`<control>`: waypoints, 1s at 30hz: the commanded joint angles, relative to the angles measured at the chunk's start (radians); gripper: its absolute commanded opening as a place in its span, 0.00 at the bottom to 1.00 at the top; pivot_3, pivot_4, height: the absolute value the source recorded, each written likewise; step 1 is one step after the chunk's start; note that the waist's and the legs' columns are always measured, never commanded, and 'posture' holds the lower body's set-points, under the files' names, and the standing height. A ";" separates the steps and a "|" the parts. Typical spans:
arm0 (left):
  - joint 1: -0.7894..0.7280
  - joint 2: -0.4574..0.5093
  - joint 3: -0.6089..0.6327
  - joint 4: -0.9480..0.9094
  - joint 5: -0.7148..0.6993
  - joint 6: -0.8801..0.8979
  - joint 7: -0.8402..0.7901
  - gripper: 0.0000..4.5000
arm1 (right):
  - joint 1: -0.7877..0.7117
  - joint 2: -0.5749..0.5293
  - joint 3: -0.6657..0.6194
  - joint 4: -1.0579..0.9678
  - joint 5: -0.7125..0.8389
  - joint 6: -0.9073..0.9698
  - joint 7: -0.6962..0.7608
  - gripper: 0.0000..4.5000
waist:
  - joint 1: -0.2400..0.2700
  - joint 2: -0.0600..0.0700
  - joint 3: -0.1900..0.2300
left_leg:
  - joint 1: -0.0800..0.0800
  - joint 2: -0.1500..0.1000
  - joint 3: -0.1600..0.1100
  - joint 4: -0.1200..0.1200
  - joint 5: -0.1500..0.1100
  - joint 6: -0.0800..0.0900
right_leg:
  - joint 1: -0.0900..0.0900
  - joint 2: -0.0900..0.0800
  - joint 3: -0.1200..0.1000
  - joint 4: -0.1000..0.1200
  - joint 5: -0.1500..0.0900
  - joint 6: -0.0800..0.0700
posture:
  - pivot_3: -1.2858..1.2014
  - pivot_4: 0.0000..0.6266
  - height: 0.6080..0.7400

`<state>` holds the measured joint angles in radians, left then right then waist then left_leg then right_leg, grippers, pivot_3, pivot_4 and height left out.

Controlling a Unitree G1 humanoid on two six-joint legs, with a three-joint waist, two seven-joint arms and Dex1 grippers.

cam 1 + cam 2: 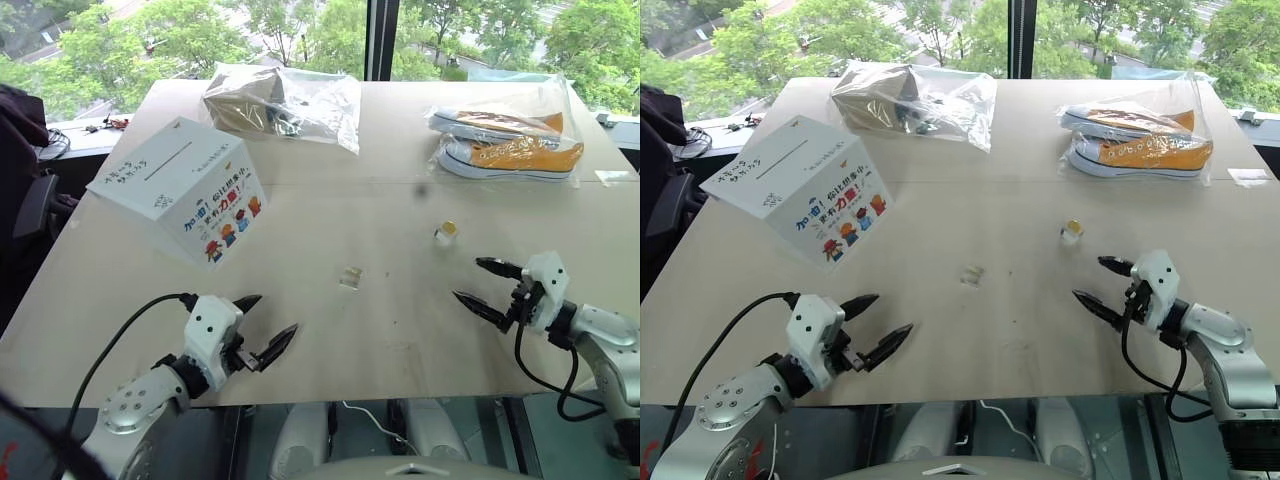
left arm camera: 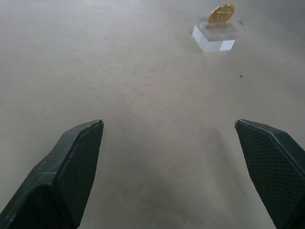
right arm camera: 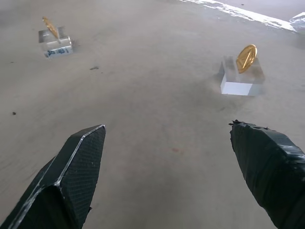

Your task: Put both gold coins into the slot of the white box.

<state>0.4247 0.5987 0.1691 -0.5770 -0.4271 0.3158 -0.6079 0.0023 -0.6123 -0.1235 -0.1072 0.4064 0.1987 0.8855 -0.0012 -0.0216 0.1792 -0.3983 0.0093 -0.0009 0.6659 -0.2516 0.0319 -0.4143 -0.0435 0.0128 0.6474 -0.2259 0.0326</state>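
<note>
Left eye view puts both of my claws low over the table, the left claw and right claw each spread wide and holding nothing. The 2 gold coins stand on edge in small clear blocks: 1 coin just ahead of the right claw, the other coin mid-table. The white box sits tilted at far left, its slot on the upper face. My worry (the coins are tiny) is that a finger nudges a clear block, tipping the coin flat onto the table, where pinching it gets much harder.
</note>
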 commanded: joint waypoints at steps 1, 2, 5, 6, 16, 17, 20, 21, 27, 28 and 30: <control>-0.033 0.006 0.043 -0.049 -0.043 -0.014 -0.024 1.00 | -0.059 0.017 -0.037 -0.002 0.048 0.057 -0.037 0.99 | 0.000 0.000 0.000 | 0.000 0.000 0.000 0.000 0.000 0.000 | 0.000 0.000 0.000 0.000 0.000 0.000 | 0.52 0.24 1.00; -0.049 0.010 0.054 -0.068 -0.070 0.002 -0.029 1.00 | -0.084 0.026 -0.046 0.004 0.059 0.077 -0.056 0.99 | -0.001 0.000 0.000 | 0.000 0.000 0.000 0.000 0.000 0.000 | 0.000 0.000 0.000 0.000 0.000 0.000 | 0.52 0.24 1.00; -0.116 0.036 0.079 -0.129 -0.165 0.057 -0.046 1.00 | -0.173 0.055 -0.048 0.047 0.057 0.111 -0.112 0.99 | -0.004 0.000 0.000 | 0.000 0.000 0.000 0.000 0.000 0.000 | 0.000 0.001 0.000 0.000 0.001 -0.001 | 0.52 0.24 1.00; -0.140 0.050 0.084 -0.146 -0.197 0.081 -0.048 1.00 | -0.205 0.065 -0.040 0.068 0.043 0.122 -0.135 0.99 | -0.005 0.000 0.000 | 0.000 0.000 0.000 0.001 0.000 0.000 | 0.000 0.001 0.000 0.000 0.001 -0.001 | 0.52 0.24 1.00; -0.305 0.155 0.093 -0.246 -0.391 0.262 -0.010 1.00 | -0.399 0.158 -0.001 0.257 0.002 0.162 -0.204 0.99 | -0.010 0.000 0.000 | 0.000 0.000 -0.001 0.001 0.000 0.000 | 0.000 0.007 0.001 0.001 0.003 0.003 | 0.52 0.24 1.00; -0.313 0.160 0.089 -0.247 -0.393 0.269 -0.005 1.00 | -0.404 0.161 0.001 0.267 -0.001 0.161 -0.199 0.94 | -0.010 0.000 0.000 | 0.000 0.000 -0.001 0.001 0.000 0.000 | 0.000 0.007 0.001 0.001 0.003 0.003 | 0.52 0.24 1.00; -0.335 0.162 0.075 -0.251 -0.395 0.287 0.012 1.00 | -0.419 0.175 0.008 0.286 0.007 0.171 -0.181 0.71 | -0.010 0.000 0.000 | 0.000 0.000 0.000 0.001 0.000 0.000 | 0.000 0.007 0.001 0.001 0.003 0.003 | 0.52 0.24 1.00; -0.341 0.162 0.070 -0.253 -0.393 0.292 0.018 1.00 | -0.423 0.180 0.012 0.290 0.004 0.169 -0.180 0.61 | -0.010 0.000 0.000 | 0.000 0.000 0.000 0.001 0.000 0.000 | 0.000 0.007 0.001 0.001 0.003 0.003 | 0.52 0.24 1.00; -0.363 0.159 0.049 -0.263 -0.389 0.320 0.045 1.00 | -0.442 0.197 0.028 0.312 -0.007 0.159 -0.169 0.25 | -0.012 0.000 0.000 | 0.000 0.000 0.000 0.001 0.000 0.000 | 0.000 0.008 0.001 0.001 0.003 0.003 | 0.52 0.24 1.00; -0.367 0.160 0.048 -0.265 -0.390 0.325 0.049 1.00 | -0.446 0.200 0.028 0.315 -0.006 0.158 -0.170 0.16 | -0.012 0.000 0.000 | 0.000 0.000 0.000 0.001 0.000 0.000 | 0.000 0.008 0.001 0.001 0.003 0.003 | 0.52 0.24 1.00; -0.372 0.160 0.044 -0.270 -0.391 0.334 0.060 1.00 | -0.450 0.205 0.025 0.317 -0.005 0.155 -0.170 0.03 | -0.012 0.000 0.000 | 0.000 0.000 0.000 0.001 0.000 0.000 | 0.000 0.008 0.001 0.001 0.003 0.003 | 0.52 0.24 1.00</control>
<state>0.0637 0.7535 0.2150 -0.8048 -0.8077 0.6489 -0.5578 -0.4263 -0.4087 -0.0869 0.2186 0.3957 0.3672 0.7083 -0.0129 -0.0212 0.1791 -0.3980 0.0091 -0.0012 0.6665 -0.2516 0.0321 -0.4139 -0.0357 0.0136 0.6484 -0.2224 0.0355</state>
